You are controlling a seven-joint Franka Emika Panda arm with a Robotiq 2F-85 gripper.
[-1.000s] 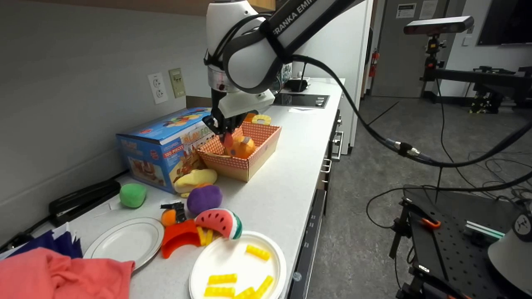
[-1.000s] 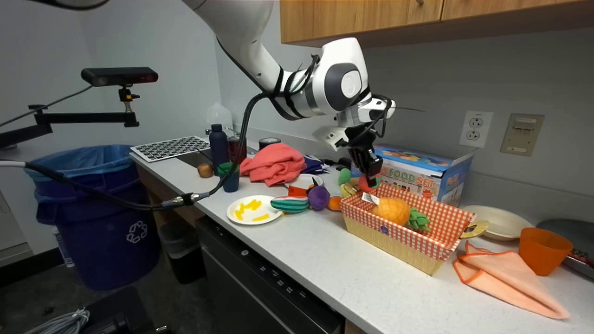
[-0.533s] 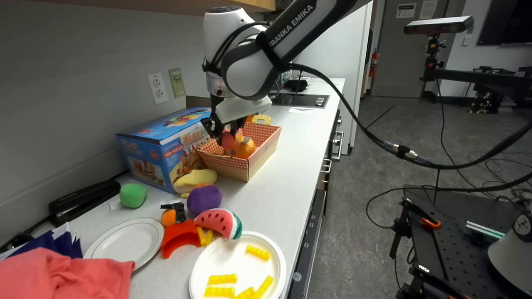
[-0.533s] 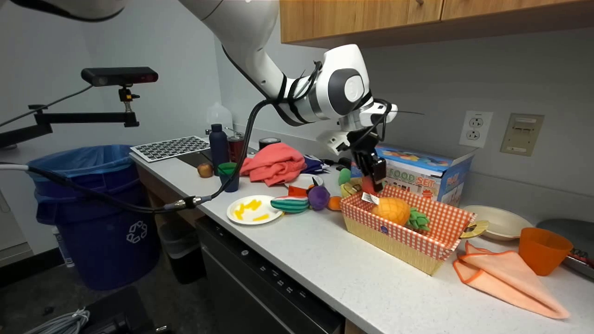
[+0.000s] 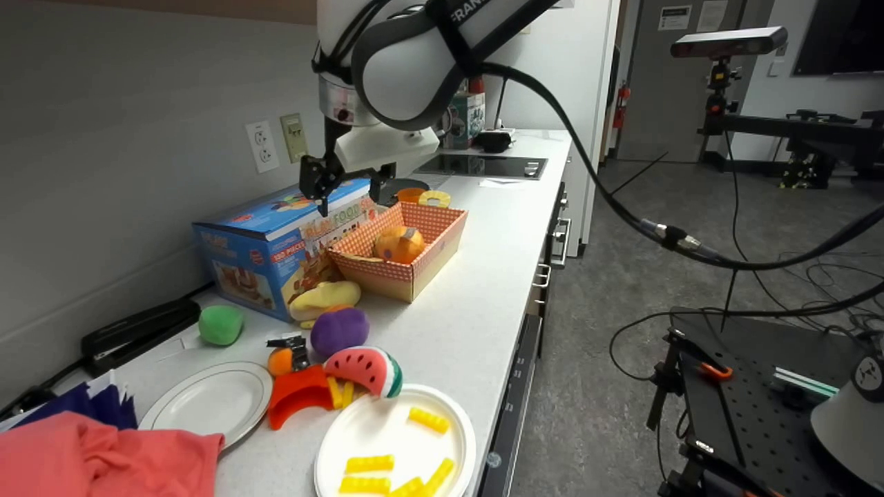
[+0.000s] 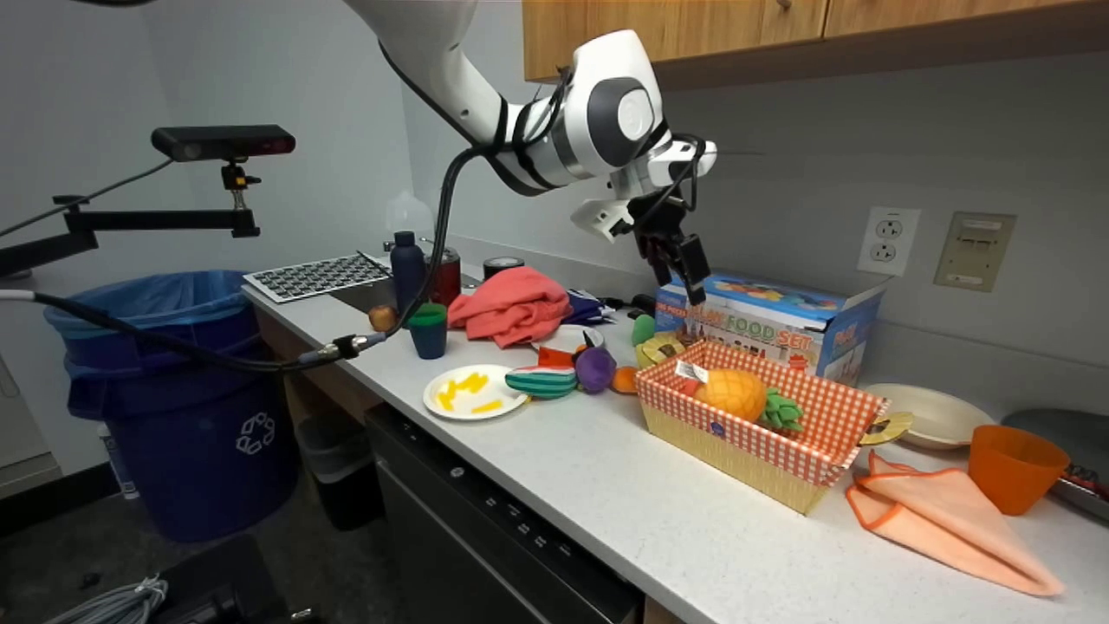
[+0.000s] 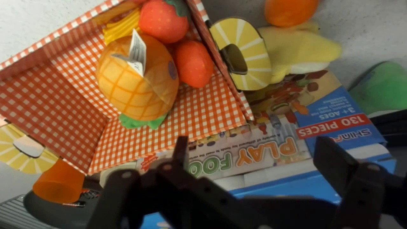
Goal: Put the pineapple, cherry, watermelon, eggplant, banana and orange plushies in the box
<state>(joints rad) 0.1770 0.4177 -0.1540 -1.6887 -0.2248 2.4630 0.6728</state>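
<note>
Tool (image 5: 350,202): in an exterior view, jaws spread apart, higher than half a second ago.
Banana (image 5: 324,300): there, on the tabletop (image 5: 476,290) beside the checkered box (image 5: 436,266), long axis slanting toward the view's upper right.
Watermelon (image 6: 541,381): in an exterior view, on the tabletop, long axis across the view, striped rind facing the camera.
Eggplant (image 6: 595,368): between watermelon and orange (image 6: 625,380).
Pineapple (image 6: 732,394): lying inside the box, leafy crown toward the view's right.
Cherry (image 7: 194,65): in the wrist view, inside the box beside the pineapple and a leaf-topped red ball (image 7: 163,20); whether the two are joined cannot be told; half a second ago, red showed between the jaws.
</note>
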